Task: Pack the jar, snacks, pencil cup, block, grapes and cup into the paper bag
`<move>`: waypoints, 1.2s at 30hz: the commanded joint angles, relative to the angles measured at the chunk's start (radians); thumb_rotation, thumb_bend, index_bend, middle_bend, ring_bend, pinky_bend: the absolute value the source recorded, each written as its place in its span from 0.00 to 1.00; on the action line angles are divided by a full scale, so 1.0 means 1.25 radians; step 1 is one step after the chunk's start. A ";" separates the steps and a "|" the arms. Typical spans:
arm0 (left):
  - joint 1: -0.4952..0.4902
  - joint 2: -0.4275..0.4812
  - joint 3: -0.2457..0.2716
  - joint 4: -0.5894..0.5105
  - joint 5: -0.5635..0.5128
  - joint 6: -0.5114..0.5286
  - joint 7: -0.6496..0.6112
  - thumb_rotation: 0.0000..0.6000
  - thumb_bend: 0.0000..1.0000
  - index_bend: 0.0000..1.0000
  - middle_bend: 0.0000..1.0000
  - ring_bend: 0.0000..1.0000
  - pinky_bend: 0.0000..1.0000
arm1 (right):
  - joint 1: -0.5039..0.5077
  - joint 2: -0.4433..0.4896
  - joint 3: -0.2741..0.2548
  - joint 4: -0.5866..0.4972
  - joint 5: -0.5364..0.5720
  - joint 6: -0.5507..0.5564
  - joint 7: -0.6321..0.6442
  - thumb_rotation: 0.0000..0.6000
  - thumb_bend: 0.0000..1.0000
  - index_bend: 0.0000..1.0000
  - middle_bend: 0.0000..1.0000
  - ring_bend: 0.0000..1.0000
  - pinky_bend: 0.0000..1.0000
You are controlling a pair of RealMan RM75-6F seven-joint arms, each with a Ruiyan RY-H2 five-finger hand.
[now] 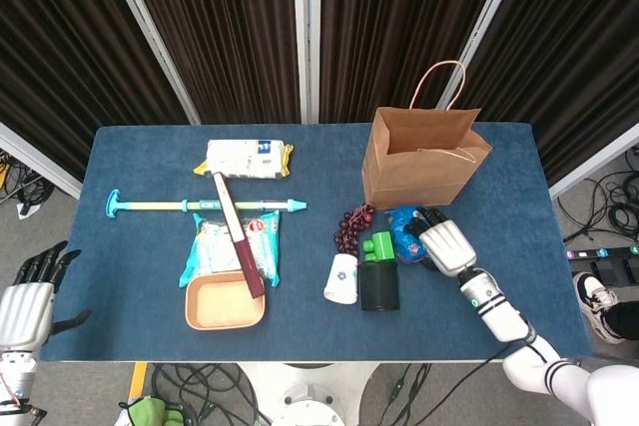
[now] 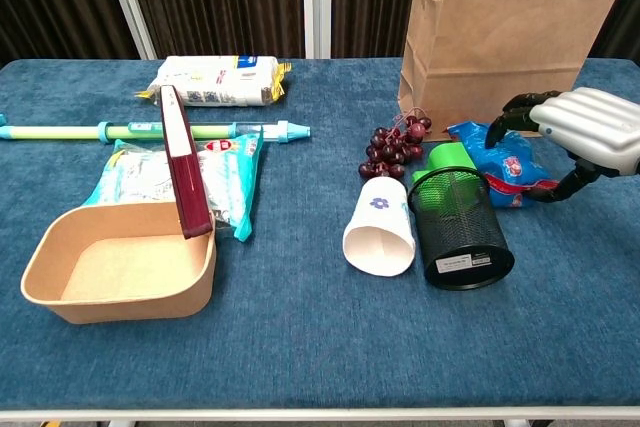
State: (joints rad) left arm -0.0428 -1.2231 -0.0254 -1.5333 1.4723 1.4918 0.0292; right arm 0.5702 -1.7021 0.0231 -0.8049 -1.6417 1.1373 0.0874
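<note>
The brown paper bag [image 1: 424, 157] [image 2: 500, 27] stands upright and open at the back right. In front of it lie dark grapes [image 1: 351, 226] [image 2: 393, 150], a green block [image 1: 377, 244] [image 2: 447, 157], a black mesh pencil cup [image 1: 379, 284] [image 2: 460, 227] on its side and a tipped white paper cup [image 1: 341, 278] [image 2: 380, 227]. A blue snack bag [image 1: 407, 231] [image 2: 510, 169] lies right of the block. My right hand [image 1: 444, 244] [image 2: 580, 127] is over the snack bag, fingers arched across its far side and thumb on its near side; the bag still lies on the table. My left hand [image 1: 25, 296] hangs off the table's front left corner, fingers spread, holding nothing.
On the left half lie a tan tray [image 1: 225, 301] [image 2: 60, 297] with a maroon book [image 1: 238, 236] leaning on it, a wipes pack [image 1: 232, 246], a white snack pack [image 1: 248, 159] and a long pale rod [image 1: 200, 206]. The table's front edge runs just below the tray.
</note>
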 commanded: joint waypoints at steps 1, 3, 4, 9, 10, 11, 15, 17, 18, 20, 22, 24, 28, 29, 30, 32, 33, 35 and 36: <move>0.000 0.000 0.000 0.002 -0.002 -0.002 -0.003 1.00 0.04 0.22 0.17 0.13 0.14 | -0.002 -0.068 -0.013 0.112 -0.037 0.093 0.040 1.00 0.36 0.55 0.48 0.32 0.40; 0.000 -0.001 0.000 0.003 -0.002 -0.002 -0.005 1.00 0.04 0.22 0.17 0.13 0.14 | -0.005 -0.076 -0.013 0.138 -0.047 0.140 0.073 1.00 0.41 0.63 0.55 0.40 0.48; 0.000 -0.001 0.000 0.003 -0.001 -0.002 -0.006 1.00 0.04 0.22 0.17 0.13 0.14 | -0.006 -0.075 -0.012 0.142 -0.050 0.161 0.088 1.00 0.41 0.66 0.57 0.42 0.50; -0.002 0.000 -0.001 0.002 0.003 -0.001 -0.005 1.00 0.04 0.22 0.17 0.13 0.14 | -0.008 -0.027 -0.007 0.101 -0.078 0.287 0.136 1.00 0.41 0.72 0.62 0.46 0.53; -0.002 0.001 -0.002 0.001 0.004 0.000 -0.005 1.00 0.04 0.22 0.17 0.13 0.14 | -0.008 -0.010 -0.006 0.079 -0.085 0.311 0.144 1.00 0.41 0.72 0.62 0.46 0.53; -0.002 0.001 -0.002 0.001 0.004 0.000 -0.004 1.00 0.04 0.22 0.17 0.13 0.14 | -0.007 0.015 -0.005 0.041 -0.096 0.343 0.155 1.00 0.41 0.72 0.62 0.46 0.53; -0.003 0.003 -0.002 -0.003 0.005 0.001 -0.001 1.00 0.04 0.22 0.18 0.13 0.14 | 0.000 0.118 0.005 -0.126 -0.131 0.422 0.162 1.00 0.40 0.72 0.62 0.46 0.53; -0.004 0.005 -0.002 -0.005 0.007 0.001 0.000 1.00 0.04 0.22 0.17 0.13 0.14 | 0.006 0.175 0.021 -0.223 -0.143 0.450 0.138 1.00 0.40 0.72 0.62 0.45 0.53; -0.004 0.005 -0.002 -0.006 0.008 0.001 0.001 1.00 0.04 0.22 0.17 0.13 0.14 | 0.008 0.200 0.030 -0.265 -0.145 0.456 0.126 1.00 0.40 0.72 0.62 0.45 0.53; -0.004 0.007 -0.002 -0.009 0.010 0.003 0.004 1.00 0.04 0.22 0.17 0.13 0.14 | 0.015 0.254 0.057 -0.357 -0.141 0.462 0.105 1.00 0.39 0.72 0.62 0.45 0.53; -0.004 0.008 -0.002 -0.011 0.010 0.004 0.006 1.00 0.04 0.22 0.17 0.13 0.14 | 0.022 0.294 0.082 -0.423 -0.127 0.458 0.098 1.00 0.39 0.72 0.62 0.45 0.53; -0.003 0.009 -0.001 -0.013 0.011 0.006 0.007 1.00 0.04 0.22 0.17 0.13 0.14 | 0.031 0.332 0.115 -0.477 -0.108 0.449 0.086 1.00 0.39 0.72 0.62 0.45 0.53; -0.002 0.011 0.001 -0.017 0.012 0.007 0.010 1.00 0.04 0.22 0.17 0.13 0.14 | 0.048 0.382 0.181 -0.545 -0.030 0.405 0.069 1.00 0.38 0.71 0.62 0.44 0.53; -0.001 0.012 0.001 -0.018 0.013 0.007 0.011 1.00 0.04 0.22 0.17 0.13 0.14 | 0.050 0.392 0.192 -0.559 -0.006 0.387 0.060 1.00 0.38 0.70 0.62 0.44 0.53; -0.001 0.013 0.002 -0.018 0.013 0.007 0.011 1.00 0.04 0.22 0.17 0.13 0.14 | 0.053 0.402 0.204 -0.571 0.018 0.368 0.049 1.00 0.38 0.69 0.62 0.44 0.53; 0.000 0.014 0.002 -0.019 0.013 0.008 0.011 1.00 0.04 0.22 0.17 0.13 0.14 | 0.061 0.418 0.229 -0.587 0.079 0.320 0.022 1.00 0.38 0.68 0.62 0.44 0.53; 0.000 0.014 0.003 -0.020 0.014 0.008 0.011 1.00 0.04 0.22 0.17 0.13 0.14 | 0.065 0.423 0.239 -0.592 0.108 0.297 0.011 1.00 0.37 0.68 0.62 0.44 0.53; 0.000 0.014 0.004 -0.021 0.015 0.006 0.011 1.00 0.04 0.22 0.17 0.13 0.14 | 0.076 0.430 0.259 -0.603 0.178 0.237 -0.004 1.00 0.37 0.67 0.62 0.43 0.52; -0.001 0.014 0.004 -0.021 0.015 0.006 0.011 1.00 0.04 0.22 0.17 0.13 0.14 | 0.082 0.432 0.266 -0.605 0.205 0.212 -0.010 1.00 0.37 0.66 0.61 0.43 0.52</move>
State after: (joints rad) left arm -0.0435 -1.2053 -0.0203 -1.5595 1.4913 1.4996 0.0425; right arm 0.6456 -1.1925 0.3054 -1.5254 -1.4936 1.5023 0.1190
